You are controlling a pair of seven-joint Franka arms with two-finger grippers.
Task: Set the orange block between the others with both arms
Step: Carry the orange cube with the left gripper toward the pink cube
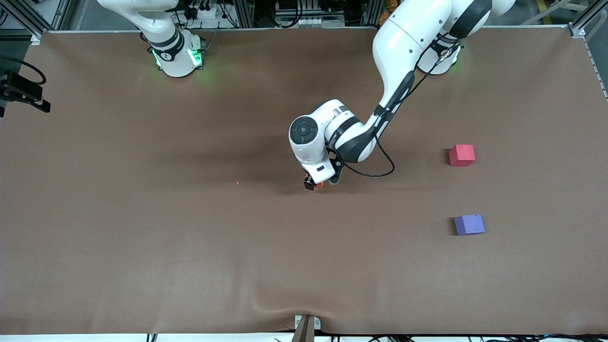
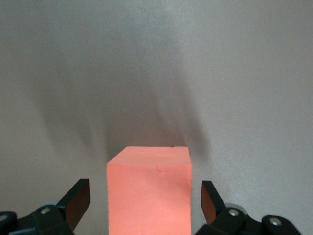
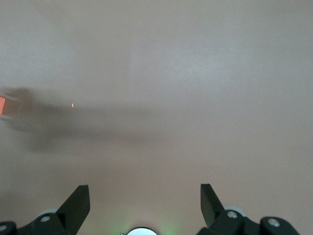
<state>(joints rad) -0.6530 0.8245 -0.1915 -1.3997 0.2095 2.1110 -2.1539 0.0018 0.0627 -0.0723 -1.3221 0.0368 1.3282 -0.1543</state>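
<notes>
The orange block (image 1: 320, 185) rests on the brown table near its middle. My left gripper (image 1: 321, 184) is down around it, open. In the left wrist view the orange block (image 2: 149, 191) stands between the fingers of the left gripper (image 2: 145, 198) with a gap on each side. The others lie toward the left arm's end: a pinkish-red cube (image 1: 461, 155) and, nearer the front camera, a purple-blue cube (image 1: 469, 224). My right gripper (image 3: 144, 200) hangs open over bare table with nothing between its fingers. The right arm waits by its base (image 1: 178, 57).
A tiny orange speck (image 1: 237, 182) lies on the table toward the right arm's end from the orange block. My black right gripper (image 1: 21, 90) sticks in at the right arm's end. A metal bracket (image 1: 306, 327) sits at the table's front edge.
</notes>
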